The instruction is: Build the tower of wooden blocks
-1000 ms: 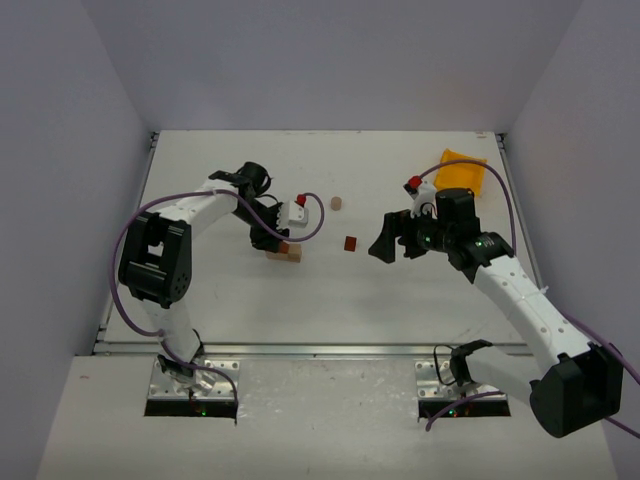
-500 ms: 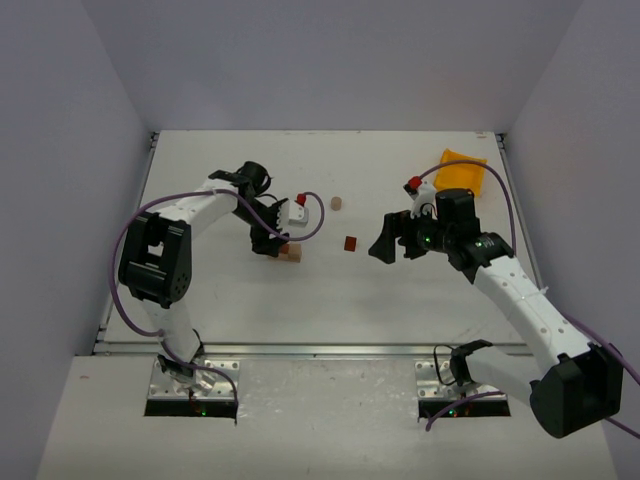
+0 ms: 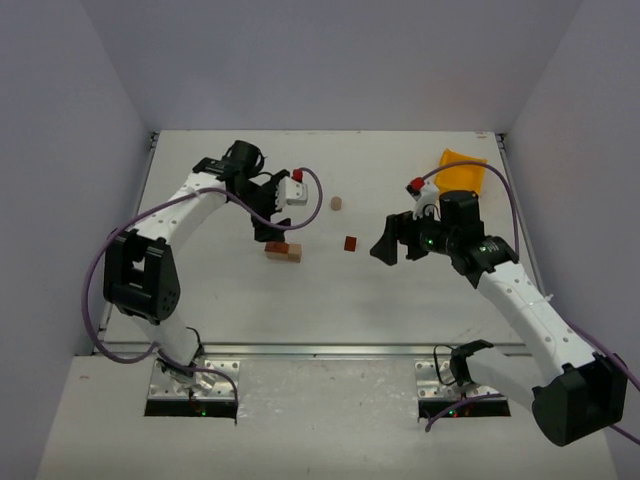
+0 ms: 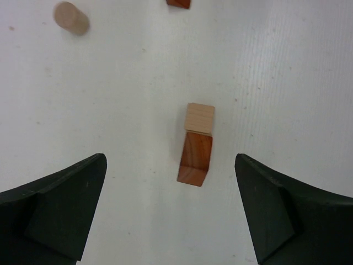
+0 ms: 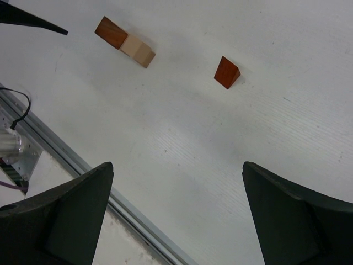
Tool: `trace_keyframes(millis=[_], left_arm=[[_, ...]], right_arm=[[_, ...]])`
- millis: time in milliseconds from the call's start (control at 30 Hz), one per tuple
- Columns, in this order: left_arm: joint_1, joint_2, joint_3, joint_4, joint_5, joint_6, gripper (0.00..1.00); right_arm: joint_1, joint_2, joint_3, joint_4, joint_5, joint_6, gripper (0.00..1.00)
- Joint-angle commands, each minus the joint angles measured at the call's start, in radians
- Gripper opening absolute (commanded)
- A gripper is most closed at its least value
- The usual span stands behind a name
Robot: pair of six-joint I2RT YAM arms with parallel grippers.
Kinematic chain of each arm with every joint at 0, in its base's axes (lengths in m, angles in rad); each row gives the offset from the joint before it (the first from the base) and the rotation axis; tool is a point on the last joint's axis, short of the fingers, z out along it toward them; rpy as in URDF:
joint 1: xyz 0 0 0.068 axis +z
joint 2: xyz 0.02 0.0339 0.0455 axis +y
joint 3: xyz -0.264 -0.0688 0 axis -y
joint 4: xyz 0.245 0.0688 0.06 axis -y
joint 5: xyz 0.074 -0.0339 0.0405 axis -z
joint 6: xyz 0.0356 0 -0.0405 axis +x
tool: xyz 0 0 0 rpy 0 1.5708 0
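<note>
1. View from above: on the white table [image 3: 200, 300], a brown block [image 3: 276, 250] and a pale cube [image 3: 294, 253] lie touching, side by side, left of centre. The left gripper [image 3: 271, 231] hangs just behind them. A red wedge [image 3: 350, 243] sits alone near the middle, with a small cylinder [image 3: 337, 203] farther back. The right gripper [image 3: 384, 246] is near the wedge, on its right. A yellow bin [image 3: 460, 170] stands at the far right.
2. Left wrist view: both black fingers [image 4: 66, 204] are spread wide and hold nothing. The brown block [image 4: 194, 160] and pale cube [image 4: 199, 117] lie end to end on the table between them, untouched.
3. Right wrist view: the fingers [image 5: 287, 215] are spread wide and empty. The wedge [image 5: 226, 72] lies well apart from the joined pair of blocks.
</note>
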Motion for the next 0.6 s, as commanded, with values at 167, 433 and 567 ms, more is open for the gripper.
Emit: trace_keyframes(millis=[167, 433, 567], left_arm=[[0.017, -0.007, 0.25, 0.58, -0.412, -0.86, 1.0], [0.059, 0.082, 0.522, 0.468, -0.468, -1.369, 1.0], [0.063, -0.076, 0.221, 0.541, -0.59, -1.504, 1.0]], right_arm=[[0.001, -0.014, -0.031, 0.114, -0.017, 0.023, 0.99], [0.0, 0.006, -0.06, 0.158, 0.062, 0.06, 0.99], [0.001, 0.014, -0.055, 0.133, 0.12, 0.066, 0.99]])
